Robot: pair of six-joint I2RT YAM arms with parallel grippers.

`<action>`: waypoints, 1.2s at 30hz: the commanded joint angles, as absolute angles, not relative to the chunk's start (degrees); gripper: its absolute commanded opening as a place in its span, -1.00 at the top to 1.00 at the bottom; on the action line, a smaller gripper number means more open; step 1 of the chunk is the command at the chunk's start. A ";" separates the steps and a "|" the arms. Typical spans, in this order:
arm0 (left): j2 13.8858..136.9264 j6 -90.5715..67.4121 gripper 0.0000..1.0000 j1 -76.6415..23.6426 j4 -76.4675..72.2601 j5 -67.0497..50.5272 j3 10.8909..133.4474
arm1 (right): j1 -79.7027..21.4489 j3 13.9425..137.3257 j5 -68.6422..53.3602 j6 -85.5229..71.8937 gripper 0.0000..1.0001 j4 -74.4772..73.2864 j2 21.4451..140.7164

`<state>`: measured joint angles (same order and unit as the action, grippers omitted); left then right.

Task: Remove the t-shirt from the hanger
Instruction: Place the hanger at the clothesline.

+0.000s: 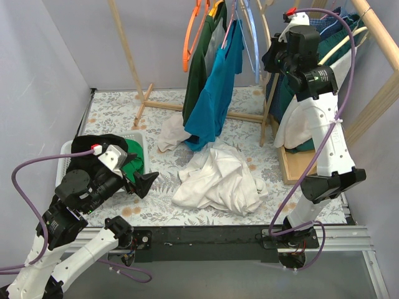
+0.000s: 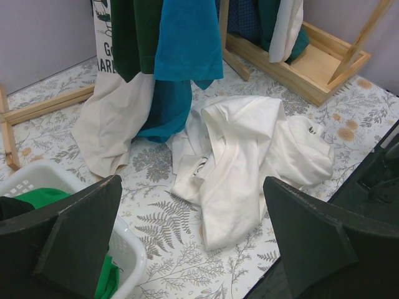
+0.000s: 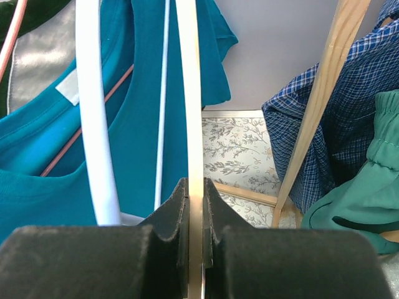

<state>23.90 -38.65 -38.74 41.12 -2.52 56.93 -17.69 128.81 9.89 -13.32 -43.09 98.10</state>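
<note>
A crumpled white t-shirt (image 1: 218,180) (image 2: 249,156) lies on the floral table, free of any hanger. My right gripper (image 1: 269,59) (image 3: 195,187) is up at the rack, shut on the thin arm of a bare cream hanger (image 1: 268,31) (image 3: 189,93). A second bare white hanger (image 3: 93,112) hangs just left of it. Beside these, a teal t-shirt (image 1: 215,93) (image 3: 143,124) hangs on a pink hanger. My left gripper (image 1: 138,177) (image 2: 193,187) stands open and holds nothing, well above the table at the near left, pointing toward the white t-shirt.
A white laundry basket (image 1: 65,156) (image 2: 37,177) with green and black clothes sits under the left arm. Dark green and beige garments (image 1: 171,134) and an orange hanger (image 1: 190,37) hang on the wooden rack (image 1: 134,62). A checked blue shirt (image 3: 361,124) hangs at right over a wooden tray (image 1: 293,165).
</note>
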 commanded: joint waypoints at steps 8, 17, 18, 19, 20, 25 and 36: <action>23.73 -39.11 -0.97 -38.58 41.39 -3.25 56.87 | -15.12 130.08 10.63 -17.74 0.97 -44.74 99.14; 22.68 -39.37 -0.96 -38.58 42.01 -3.25 57.04 | -9.76 132.10 5.54 -20.04 0.97 -43.86 100.55; 22.59 -39.37 -0.96 -38.58 42.01 -3.16 57.04 | -9.67 132.01 5.19 -20.04 0.97 -43.77 100.55; 22.50 -39.37 -0.96 -38.58 42.10 -3.08 57.04 | -9.58 131.92 4.75 -20.04 0.97 -43.42 100.63; 22.50 -39.37 -0.96 -38.58 42.01 -3.08 57.04 | -9.49 131.75 4.40 -19.95 0.97 -43.07 100.46; 22.50 -39.37 -0.96 -38.58 42.10 -3.08 57.04 | -9.49 129.72 1.15 -19.95 0.97 -37.89 98.53; 22.85 -39.38 -0.96 -38.58 41.66 -3.34 57.04 | -9.49 133.24 -1.76 -20.30 0.97 -34.27 99.75</action>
